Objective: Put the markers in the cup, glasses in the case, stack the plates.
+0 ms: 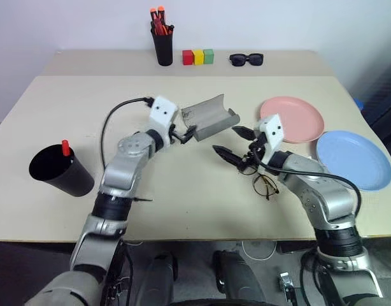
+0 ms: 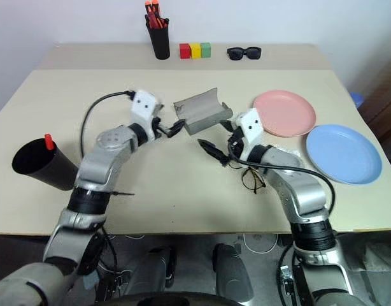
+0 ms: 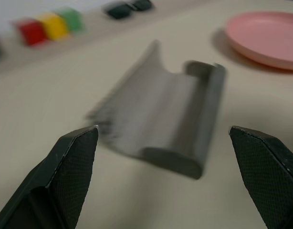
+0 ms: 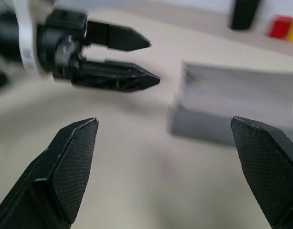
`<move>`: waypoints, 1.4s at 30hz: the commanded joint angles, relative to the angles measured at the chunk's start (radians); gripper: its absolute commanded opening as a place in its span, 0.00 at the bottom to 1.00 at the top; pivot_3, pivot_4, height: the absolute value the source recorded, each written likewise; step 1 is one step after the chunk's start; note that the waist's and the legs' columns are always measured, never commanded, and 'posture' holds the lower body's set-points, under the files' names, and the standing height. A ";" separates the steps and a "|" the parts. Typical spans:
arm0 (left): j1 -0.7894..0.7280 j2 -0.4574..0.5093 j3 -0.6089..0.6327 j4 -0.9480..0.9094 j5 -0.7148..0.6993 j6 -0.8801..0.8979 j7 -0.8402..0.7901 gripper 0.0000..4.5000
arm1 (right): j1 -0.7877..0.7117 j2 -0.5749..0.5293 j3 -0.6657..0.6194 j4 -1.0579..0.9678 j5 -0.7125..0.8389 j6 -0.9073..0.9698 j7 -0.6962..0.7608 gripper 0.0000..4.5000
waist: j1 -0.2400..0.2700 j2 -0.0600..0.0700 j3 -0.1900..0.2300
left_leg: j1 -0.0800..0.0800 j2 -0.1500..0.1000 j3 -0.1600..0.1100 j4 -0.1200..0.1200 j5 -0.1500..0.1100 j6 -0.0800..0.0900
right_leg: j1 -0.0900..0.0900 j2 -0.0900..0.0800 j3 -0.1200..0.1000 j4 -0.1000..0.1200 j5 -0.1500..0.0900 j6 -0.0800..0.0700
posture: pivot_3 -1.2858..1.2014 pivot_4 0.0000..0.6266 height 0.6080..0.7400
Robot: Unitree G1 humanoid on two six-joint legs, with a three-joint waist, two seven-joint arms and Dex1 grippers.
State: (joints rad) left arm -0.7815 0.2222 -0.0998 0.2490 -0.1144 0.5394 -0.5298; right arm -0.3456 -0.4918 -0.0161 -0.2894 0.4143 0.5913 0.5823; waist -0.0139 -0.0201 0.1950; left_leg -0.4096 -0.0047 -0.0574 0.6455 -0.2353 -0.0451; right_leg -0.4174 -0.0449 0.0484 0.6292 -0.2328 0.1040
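Closest to the camera were the thin dark wire-frame glasses [image 1: 264, 183], lying on the beige counter [image 1: 202, 197] right under the right arm, just behind the right end effector [image 1: 232, 143], whose fingers were spread wide with nothing in them. The oblong grey hard-shell case [image 1: 209, 116] lay open just past the tips of both end effectors, long axis running left-right with a slight tilt. It sat directly ahead of the left end effector [image 1: 184, 134], which was also spread and empty, just beside the case's left end; I'd say that arm was better placed for the case and the right one for the glasses.

Head views caught the wide black cup [image 1: 57, 171] standing upright at far left with a red marker end [image 1: 65, 147] poking out, plus the salmon pink plate [image 1: 292, 118] and light blue plate [image 1: 353, 158] side by side, unstacked. The left wrist view showed the case's hollow trough.
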 commanded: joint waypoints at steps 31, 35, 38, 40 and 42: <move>-0.245 -0.015 -0.040 0.620 0.077 -0.515 -0.448 0.01 | 0.388 -0.080 -0.233 -0.397 0.017 0.076 -0.165 1.00 | -0.005 0.000 0.000 | 0.000 0.000 0.001 0.000 -0.001 0.001 | 0.000 0.000 0.002 0.000 -0.001 0.001 | 0.52 0.24 1.00; -0.107 0.098 -0.068 0.357 0.024 -0.487 -0.661 0.01 | 0.366 -0.077 -0.202 -0.380 0.017 0.077 -0.158 1.00 | -0.003 0.000 0.000 | 0.000 0.000 0.001 0.000 -0.001 0.001 | -0.001 0.000 0.002 0.001 -0.001 0.001 | 0.52 0.24 1.00; -0.032 0.182 -0.073 0.198 -0.008 -0.406 -0.741 0.01 | 0.346 -0.076 -0.186 -0.362 0.016 0.076 -0.153 1.00 | 0.000 0.001 0.000 | 0.000 0.001 0.001 0.000 -0.001 0.001 | -0.001 -0.001 0.002 0.001 -0.002 -0.002 | 0.52 0.24 1.00; 0.009 0.224 -0.069 0.111 -0.033 -0.350 -0.772 0.01 | 0.332 -0.078 -0.176 -0.345 0.014 0.073 -0.143 1.00 | 0.003 0.001 0.000 | -0.001 0.001 0.001 0.001 -0.001 0.001 | -0.001 -0.001 0.002 0.001 -0.002 -0.003 | 0.52 0.24 1.00; 0.041 0.254 -0.073 0.046 -0.045 -0.313 -0.786 0.01 | 0.321 -0.081 -0.167 -0.328 0.013 0.070 -0.133 1.00 | 0.004 0.001 0.000 | 0.000 0.001 0.001 0.002 -0.001 0.001 | 0.000 -0.001 0.002 0.001 -0.003 -0.003 | 0.52 0.24 1.00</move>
State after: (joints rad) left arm -0.7415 0.4672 -0.1782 0.3762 -0.1222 0.2034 -1.2968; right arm -0.0119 -0.5715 -0.1786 -0.6149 0.4182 0.6748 0.4404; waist -0.0100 -0.0195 0.1955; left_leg -0.4100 -0.0040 -0.0569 0.6475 -0.2358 -0.0441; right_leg -0.4168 -0.0462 0.0501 0.6299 -0.2354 0.1013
